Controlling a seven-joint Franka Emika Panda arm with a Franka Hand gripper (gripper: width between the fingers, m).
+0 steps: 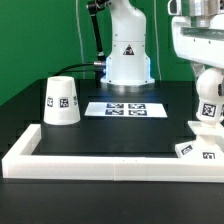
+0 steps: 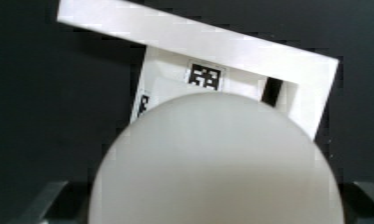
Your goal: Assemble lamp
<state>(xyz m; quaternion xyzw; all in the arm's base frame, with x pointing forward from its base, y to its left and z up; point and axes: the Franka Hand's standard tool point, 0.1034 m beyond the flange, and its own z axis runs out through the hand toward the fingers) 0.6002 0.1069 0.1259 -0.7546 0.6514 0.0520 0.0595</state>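
Note:
My gripper (image 1: 206,84) is at the exterior view's right, shut on the round white bulb (image 1: 208,106), which carries a square tag. It holds the bulb seated on top of the small sloped base (image 1: 198,150), which lies by the front right corner of the rail. In the wrist view the bulb (image 2: 210,150) fills the lower half between the dark fingers (image 2: 52,204), and the tagged base (image 2: 202,82) lies beyond it. The tapered shade (image 1: 60,100) stands upright at the exterior view's left, apart from the rest.
A long white border rail (image 1: 100,160) runs along the table's front and left side; its corner shows in the wrist view (image 2: 255,50). The marker board (image 1: 125,108) lies flat mid-table. The arm's white pedestal (image 1: 128,55) stands behind it.

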